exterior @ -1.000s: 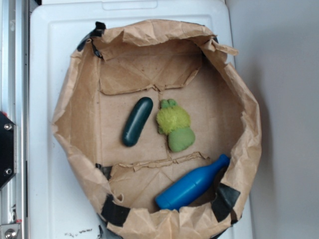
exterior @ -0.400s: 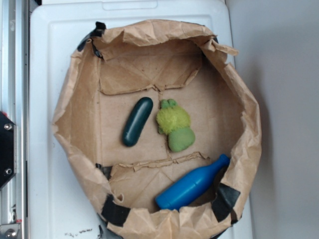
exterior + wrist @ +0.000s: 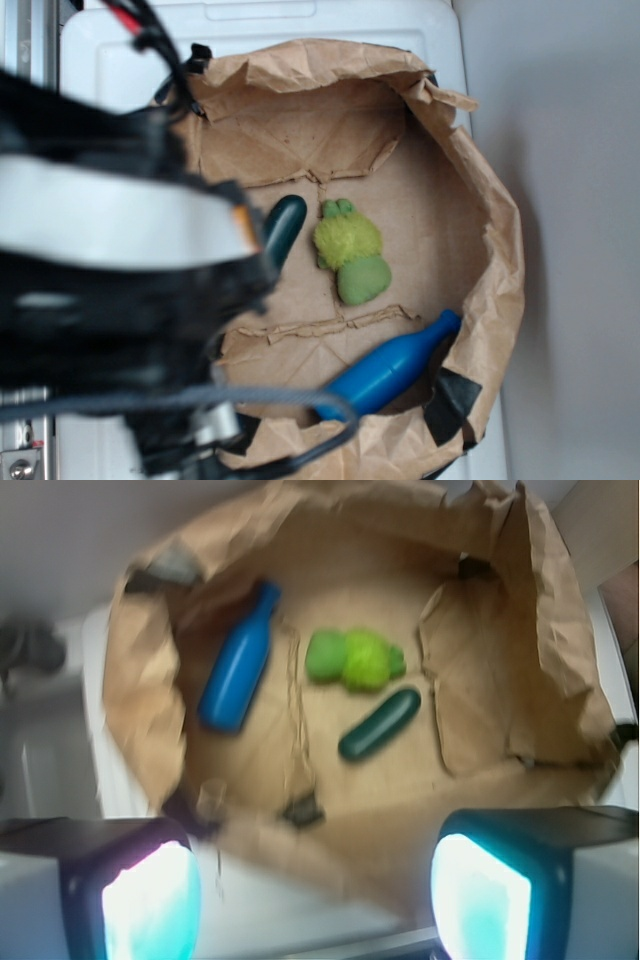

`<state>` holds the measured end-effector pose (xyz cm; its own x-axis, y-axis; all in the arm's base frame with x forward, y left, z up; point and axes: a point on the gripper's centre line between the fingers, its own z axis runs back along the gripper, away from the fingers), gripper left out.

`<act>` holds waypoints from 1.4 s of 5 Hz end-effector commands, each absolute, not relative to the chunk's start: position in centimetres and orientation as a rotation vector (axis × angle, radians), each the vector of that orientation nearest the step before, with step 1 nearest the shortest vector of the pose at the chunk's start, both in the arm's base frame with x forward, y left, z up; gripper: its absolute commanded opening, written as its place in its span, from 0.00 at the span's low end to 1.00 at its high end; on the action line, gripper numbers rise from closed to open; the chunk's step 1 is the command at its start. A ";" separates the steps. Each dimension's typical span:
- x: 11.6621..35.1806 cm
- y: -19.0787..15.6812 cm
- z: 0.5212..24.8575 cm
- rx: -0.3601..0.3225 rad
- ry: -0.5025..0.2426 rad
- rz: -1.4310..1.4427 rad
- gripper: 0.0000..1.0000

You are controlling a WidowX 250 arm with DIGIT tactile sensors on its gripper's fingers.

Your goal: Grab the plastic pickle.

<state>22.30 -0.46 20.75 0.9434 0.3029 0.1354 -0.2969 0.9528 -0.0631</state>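
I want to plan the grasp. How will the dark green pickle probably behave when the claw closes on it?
The plastic pickle looks smooth and glossy, so it may slip between the pads. Its rounded capsule shape, lying flat on the paper bag floor, suggests it could roll sideways if nudged. It looks like rigid plastic, so probably stiff and light. The claw is open and well short of it.

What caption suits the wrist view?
Open gripper above a brown paper bag holding the dark green plastic pickle.
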 end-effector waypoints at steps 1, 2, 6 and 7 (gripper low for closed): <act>22.7 2.5 19.4 -0.082 -0.222 0.533 1.00; 22.7 2.5 19.4 -0.082 -0.222 0.533 1.00; 24.1 3.1 15.6 -0.044 -0.210 0.564 1.00; 24.7 4.1 12.2 0.001 -0.239 0.568 1.00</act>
<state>24.52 3.11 10.86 0.8341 0.5206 0.1824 -0.5213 0.8520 -0.0475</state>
